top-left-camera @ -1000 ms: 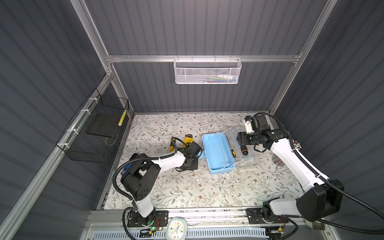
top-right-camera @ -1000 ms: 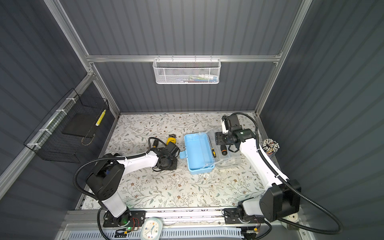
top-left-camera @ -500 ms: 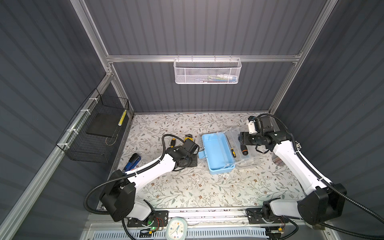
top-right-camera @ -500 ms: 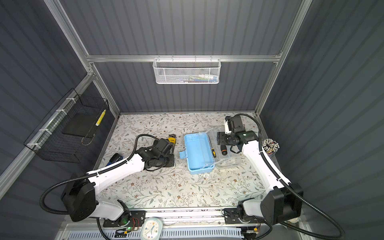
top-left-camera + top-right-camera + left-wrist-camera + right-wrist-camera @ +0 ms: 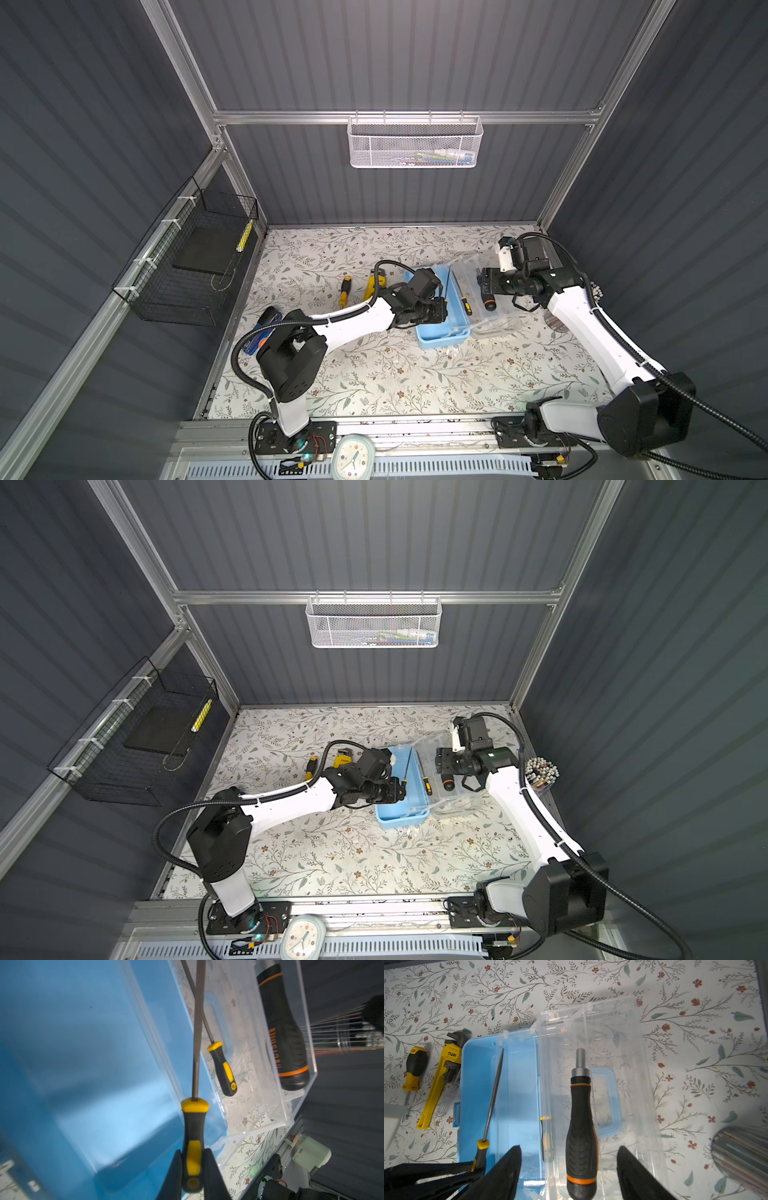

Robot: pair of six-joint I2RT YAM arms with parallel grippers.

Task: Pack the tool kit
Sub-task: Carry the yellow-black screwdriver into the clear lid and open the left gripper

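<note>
At the front edge a pale clock [image 5: 352,457] sits between the two arm bases, ahead of the floral-patterned tabletop [image 5: 395,374]. Past the middle of it, the small rectangular light-blue plastic case [image 5: 442,338] lies open. Its clear lid [image 5: 498,320] lies flat to the right, and the blue C-shaped handle [image 5: 614,1105] shows through the lid.

The left end effector [image 5: 193,1159] is clamped on the yellow-and-black grip of a thin metal file [image 5: 197,1053]. The file's shaft slants over the open blue tray; whether it touches the tray cannot be told. A small yellow-and-black screwdriver [image 5: 223,1068] lies along the hinge side, just beside the tray wall.

In the lid lies a thick black-and-orange screwdriver [image 5: 581,1126]. The right end effector [image 5: 569,1148] hangs over its grip with jaws wide apart on either side, gripping nothing.

Left of the case, on the tabletop, a yellow pipe wrench [image 5: 439,1086] lies just beside a stubby yellow-and-black screwdriver [image 5: 414,1070]. Near the right wall stands a clear cup of pencils [image 5: 540,771]. Farther off, a black wire basket [image 5: 187,266] hangs on the left wall and a white mesh basket [image 5: 415,143] on the back rail.
</note>
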